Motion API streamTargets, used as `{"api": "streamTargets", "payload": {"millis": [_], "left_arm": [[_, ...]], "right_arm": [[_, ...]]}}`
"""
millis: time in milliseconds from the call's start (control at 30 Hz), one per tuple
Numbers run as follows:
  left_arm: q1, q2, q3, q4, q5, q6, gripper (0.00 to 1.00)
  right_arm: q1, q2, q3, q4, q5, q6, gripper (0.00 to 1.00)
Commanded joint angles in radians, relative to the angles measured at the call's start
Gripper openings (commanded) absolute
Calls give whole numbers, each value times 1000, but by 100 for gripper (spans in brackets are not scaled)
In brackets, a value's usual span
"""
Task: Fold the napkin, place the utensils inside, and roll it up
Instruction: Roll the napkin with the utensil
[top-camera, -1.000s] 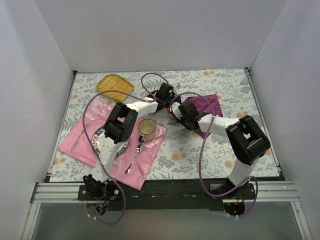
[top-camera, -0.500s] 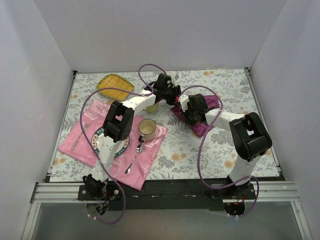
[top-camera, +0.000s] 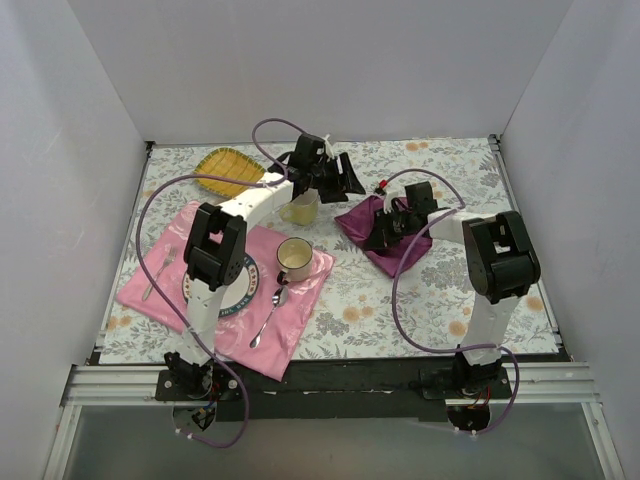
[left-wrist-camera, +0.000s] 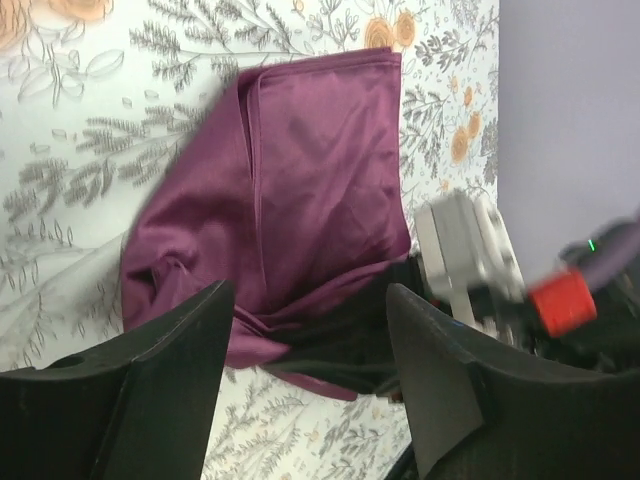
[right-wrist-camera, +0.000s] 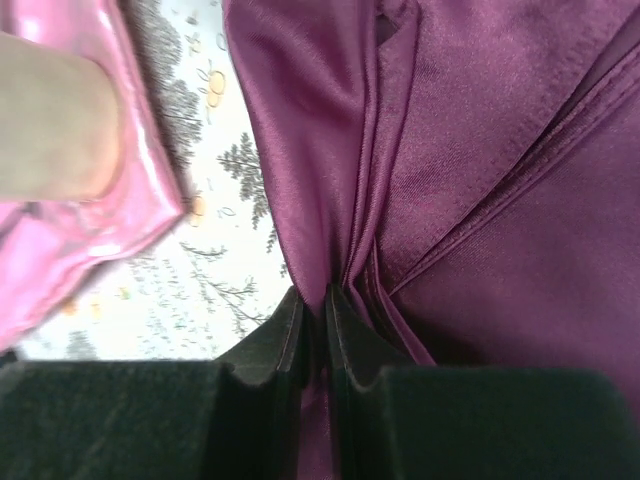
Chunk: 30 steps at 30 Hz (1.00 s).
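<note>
1. My right fingers (right-wrist-camera: 300, 335) are closed almost completely, pinching a raised ridge of the napkin (right-wrist-camera: 480, 150) between them.
2. My left fingers (left-wrist-camera: 170, 380) stand well apart and hold nothing. They hover over the cloth's far-left corner, with the right arm's wrist off to their right.
3. The napkin (top-camera: 352, 218) lies on the tabletop (top-camera: 440, 300) right of centre. It is bunched and partly doubled over, not yet a clean fold. It sits just beside the pink placemat (top-camera: 300, 300) with a strip of floral print between them.
4. I judge we are in the folding step, because no utensil lies on the cloth and I cannot pick out the blue-handled one anywhere.
5. Next, I reckon the right fingers must carry that ridge across and lay it flat. The left fingers should pin or take a free corner, since satin will likely slip and drag.
</note>
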Motion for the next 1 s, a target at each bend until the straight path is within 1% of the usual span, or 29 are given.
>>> {"api": "streamTargets", "payload": {"millis": [0,67,100,133,167,200,233,300,400,433,467,500,533,567,600,633,667,733,767,800,900,967], "left_arm": [[-48,-184,-97,-24,-55,-18,58],[-53,-214,-193,11,-11,11,54],[-54,-228,-233,75,49,19,52],[-54,-254,-317,115,66,17,48],[-57,-265,-355,158,75,11,48],[-60,-277,-388,242,77,5,47],[-64,-276,-419,261,78,9,47],[-70,-261,-413,254,83,48,47],[-80,-259,-399,192,-1,56,49],[-82,-264,-395,174,-71,27,51],[-87,-264,-381,130,-105,-1,56],[-87,-262,-375,114,-115,-18,56],[-91,-262,-364,90,-154,-59,57],[-105,-261,-351,27,-177,-78,57],[-114,-262,-332,2,-197,-93,61],[-122,-265,-327,-19,-230,-121,62],[-136,-271,-326,-70,-295,-183,62],[-148,-284,-330,-89,-317,-221,64],[-162,-288,-327,-114,-366,-253,66],[-168,-290,-323,-127,-385,-260,71],[-186,-270,-286,-197,-431,-294,72],[-197,-236,-229,-287,-497,-328,72]], "right_arm": [[-35,164,-26,-186,-188,82,6],[-58,208,-6,-207,-231,89,6],[-65,227,6,-224,-257,92,6],[-71,241,31,-237,-272,87,7],[-84,265,42,-244,-286,90,6],[-87,273,49,-258,-295,92,6],[-93,280,52,-257,-303,95,6],[-121,300,43,-223,-369,122,5],[-139,300,42,-240,-345,101,4],[-144,301,43,-247,-346,98,4],[-148,304,48,-250,-344,95,4],[-150,304,48,-247,-337,96,4],[-151,304,49,-243,-332,96,4],[-150,302,51,-237,-328,101,4],[-150,301,51,-228,-332,116,4],[-150,299,52,-221,-331,119,4],[-150,297,51,-218,-328,119,4],[-150,293,52,-220,-317,115,3],[-150,288,54,-229,-311,109,3],[-150,288,57,-237,-296,102,3],[-150,284,57,-243,-266,96,3],[-150,281,56,-241,-266,96,3]]}}
